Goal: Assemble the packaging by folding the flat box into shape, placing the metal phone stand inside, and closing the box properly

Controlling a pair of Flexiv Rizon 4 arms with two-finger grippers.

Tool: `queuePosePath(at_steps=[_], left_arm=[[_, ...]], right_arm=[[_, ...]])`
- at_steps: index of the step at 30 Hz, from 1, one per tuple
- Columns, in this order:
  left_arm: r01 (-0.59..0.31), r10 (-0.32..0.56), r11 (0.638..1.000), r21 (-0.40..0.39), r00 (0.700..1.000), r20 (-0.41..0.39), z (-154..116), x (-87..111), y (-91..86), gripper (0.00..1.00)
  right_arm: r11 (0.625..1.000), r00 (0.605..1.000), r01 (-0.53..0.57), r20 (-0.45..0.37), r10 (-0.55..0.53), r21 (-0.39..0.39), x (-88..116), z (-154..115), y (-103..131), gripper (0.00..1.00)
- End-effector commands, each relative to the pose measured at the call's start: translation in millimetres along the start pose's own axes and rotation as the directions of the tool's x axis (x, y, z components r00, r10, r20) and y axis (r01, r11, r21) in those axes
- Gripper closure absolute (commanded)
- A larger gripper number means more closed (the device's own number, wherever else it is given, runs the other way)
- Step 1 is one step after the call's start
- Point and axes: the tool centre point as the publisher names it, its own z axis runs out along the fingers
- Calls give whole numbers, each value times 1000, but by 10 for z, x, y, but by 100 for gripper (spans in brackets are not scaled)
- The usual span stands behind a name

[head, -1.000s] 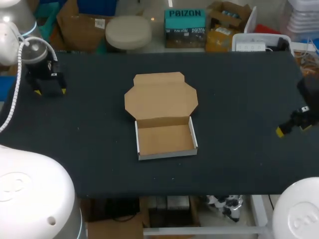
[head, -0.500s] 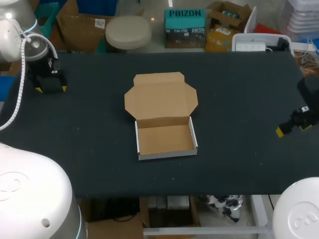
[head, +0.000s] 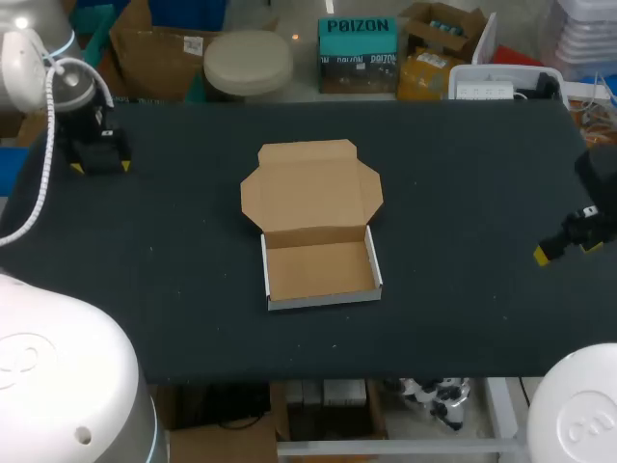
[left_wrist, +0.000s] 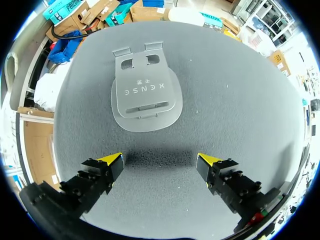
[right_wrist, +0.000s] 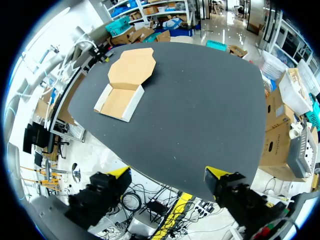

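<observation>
Stand (left_wrist: pixel 145 95) lies flat, apart from box (head: pixel 320 260).

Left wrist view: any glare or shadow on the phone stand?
Left wrist view: phone stand evenly lit, no glare; a dark shadow patch falls on the table just short of it, between the tips of the open left gripper. Head view: the stand does not show; box evenly lit.
</observation>
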Motion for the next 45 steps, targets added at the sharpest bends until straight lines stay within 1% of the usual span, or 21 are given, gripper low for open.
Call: queuePosePath(at_steps=[1, 15, 33, 45], left_arm=[[1, -1, 1000, -14, 1000, 4, 13, 12, -67, 0], [4, -4, 1000, -18, 1000, 6, 26, 3, -194, 0], [13, -13, 1000, -21, 1000, 8, 48, 21, -292, 0], [28, -28, 999, -20, 1000, 10, 64, -22, -382, 0]], right_arm=[[1000, 1000, 0, 6, 0, -1, 33, -7, -20, 0], [1000, 1000, 0, 6, 0, -1, 33, -7, -20, 0], [1000, 1000, 0, 6, 0, -1, 33, -7, -20, 0], [1000, 1000, 0, 6, 0, -1, 33, -7, -20, 0]])
